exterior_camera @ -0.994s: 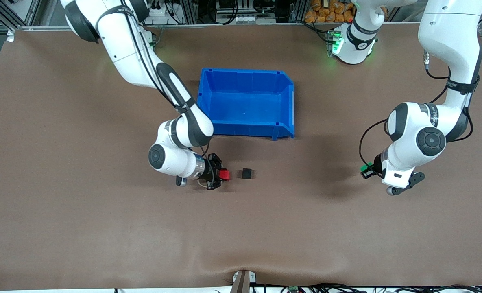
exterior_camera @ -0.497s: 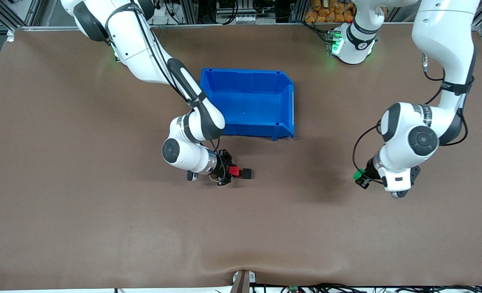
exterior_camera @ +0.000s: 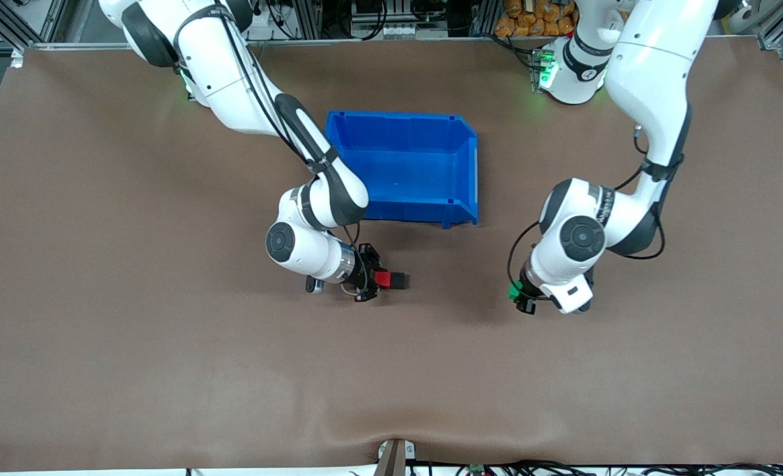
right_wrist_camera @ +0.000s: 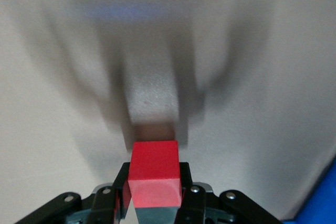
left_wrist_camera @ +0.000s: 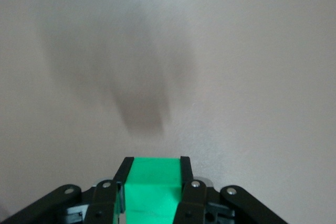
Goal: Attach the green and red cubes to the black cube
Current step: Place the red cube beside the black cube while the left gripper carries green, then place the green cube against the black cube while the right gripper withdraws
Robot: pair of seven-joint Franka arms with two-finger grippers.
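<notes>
Your right end effector [exterior_camera: 372,282] is clamped on the red cube [exterior_camera: 382,279] and has it pressed against the black cube [exterior_camera: 398,281], low over the worktop [exterior_camera: 166,363], nearer the front camera than the blue bin [exterior_camera: 468,165]. Front view shows red and black touching side by side. The right wrist view shows you the red cube [right_wrist_camera: 154,174] squeezed between both fingers [right_wrist_camera: 185,179], but the black cube there is only a dark block at the bottom edge, just below the red one; contact can't be confirmed from that view. A sliver of blue shows at the corner of that frame.

Your left end effector [exterior_camera: 522,296] is gripping the green cube [exterior_camera: 515,289], over bare worktop toward the left arm's end, well apart from the red and black pair. In the front view only a small bit of green shows under the wrist. The left wrist view gives the clear look: green cube [left_wrist_camera: 154,182] held between the two fingers [left_wrist_camera: 185,169], with nothing ahead but worktop and a soft shadow.

No readable labels or writing on the cubes or bin.
</notes>
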